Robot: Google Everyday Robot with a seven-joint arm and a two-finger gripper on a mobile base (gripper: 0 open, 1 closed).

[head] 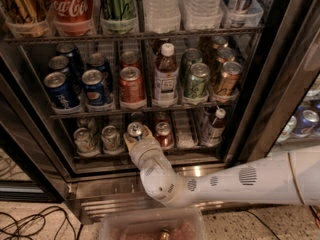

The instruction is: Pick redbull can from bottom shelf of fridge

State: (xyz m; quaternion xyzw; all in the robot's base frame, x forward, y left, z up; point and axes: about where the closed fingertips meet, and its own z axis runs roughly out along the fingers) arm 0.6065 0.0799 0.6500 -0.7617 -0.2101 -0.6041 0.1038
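The fridge (261, 98) stands open in front of me, its wire shelves full of cans and bottles. On the bottom shelf (186, 145) a slim redbull can (135, 130) with a silver top stands in a middle lane. My gripper (136, 139) reaches into that lane from below and sits right at the can, hiding the can's body. The white arm (225, 181) comes in from the lower right.
Two small cans (84, 139) stand left of the gripper, and a small red can (163, 133) and a brown bottle (214, 126) to its right. Pepsi cans (60, 90) fill the left lanes of the rack above. A clear bin (150, 226) sits below the arm. Cables (30, 224) lie on the floor.
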